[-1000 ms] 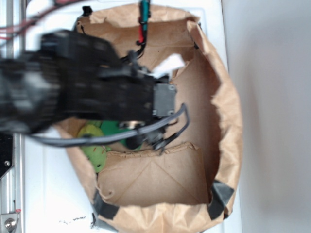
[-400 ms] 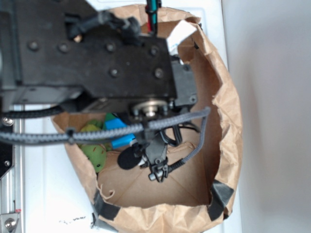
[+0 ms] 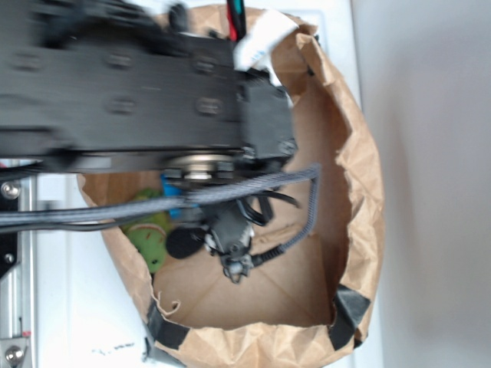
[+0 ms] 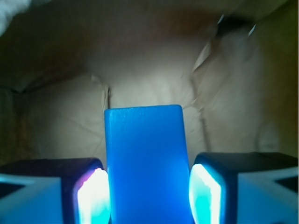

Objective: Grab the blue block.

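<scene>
Tool (image 4: 148,193) is clamped on the blue block (image 4: 145,163). In the wrist view both fingers (image 4: 91,196) sit tight against the block's long sides, no gap either side, and their inner faces glow bright with blue reflection. The block stands up between them, top edge squared off, faces smooth, no marks.

Behind the block in that view: creased brown paper, the inside of a paper bag (image 4: 149,70), with folds and a small tear near the upper right.

From the exterior camera the black arm (image 3: 138,100) covers most of the upper left, motion-blurred. It reaches into the open bag (image 3: 357,192), which stands on a white bench (image 3: 69,307). Only a sliver of the blue block (image 3: 170,186) shows under the arm, at the left side of the bag. Just below it lies a green round toy (image 3: 147,234), partly hidden by the arm and by a grey braided cable (image 3: 307,218) that loops across the bag. Can't tell from this view how the block sits relative to the bag floor.

Black tape patches (image 3: 349,310) hold the bag's lower corners. A red-and-green object (image 3: 234,17) pokes up at the top rim; too blurred to identify.

No readable writing, labels or brand marks in either view.
</scene>
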Robot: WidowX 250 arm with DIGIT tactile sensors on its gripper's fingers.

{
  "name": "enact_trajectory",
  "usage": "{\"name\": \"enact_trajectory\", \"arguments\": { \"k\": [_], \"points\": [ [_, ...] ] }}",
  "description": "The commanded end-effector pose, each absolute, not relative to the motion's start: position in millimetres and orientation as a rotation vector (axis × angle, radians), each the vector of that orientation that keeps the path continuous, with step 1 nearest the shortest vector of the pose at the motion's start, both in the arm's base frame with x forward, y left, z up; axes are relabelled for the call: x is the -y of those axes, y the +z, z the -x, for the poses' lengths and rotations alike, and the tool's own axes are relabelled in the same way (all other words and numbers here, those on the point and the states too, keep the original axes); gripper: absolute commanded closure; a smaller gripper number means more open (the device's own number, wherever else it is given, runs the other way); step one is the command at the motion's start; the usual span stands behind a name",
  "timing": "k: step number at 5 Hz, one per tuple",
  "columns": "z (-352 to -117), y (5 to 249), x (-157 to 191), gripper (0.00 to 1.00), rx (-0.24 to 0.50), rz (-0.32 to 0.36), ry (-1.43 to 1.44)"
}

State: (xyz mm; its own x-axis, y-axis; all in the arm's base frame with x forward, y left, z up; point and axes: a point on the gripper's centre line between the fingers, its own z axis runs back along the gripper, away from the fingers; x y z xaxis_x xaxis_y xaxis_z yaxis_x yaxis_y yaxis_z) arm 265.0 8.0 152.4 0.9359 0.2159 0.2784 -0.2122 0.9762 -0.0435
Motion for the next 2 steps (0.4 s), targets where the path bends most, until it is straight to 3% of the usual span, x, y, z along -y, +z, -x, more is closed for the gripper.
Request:
{"name": "enact_trajectory", "arguments": {
  "k": [1,2],
  "points": [
    [-264.4,204.1,-12.5,1.00,0.414,0.052,0.152],
    [-269.4,201.2,-11.7,1.00,0.409,0.022,0.178]
  ]
}}
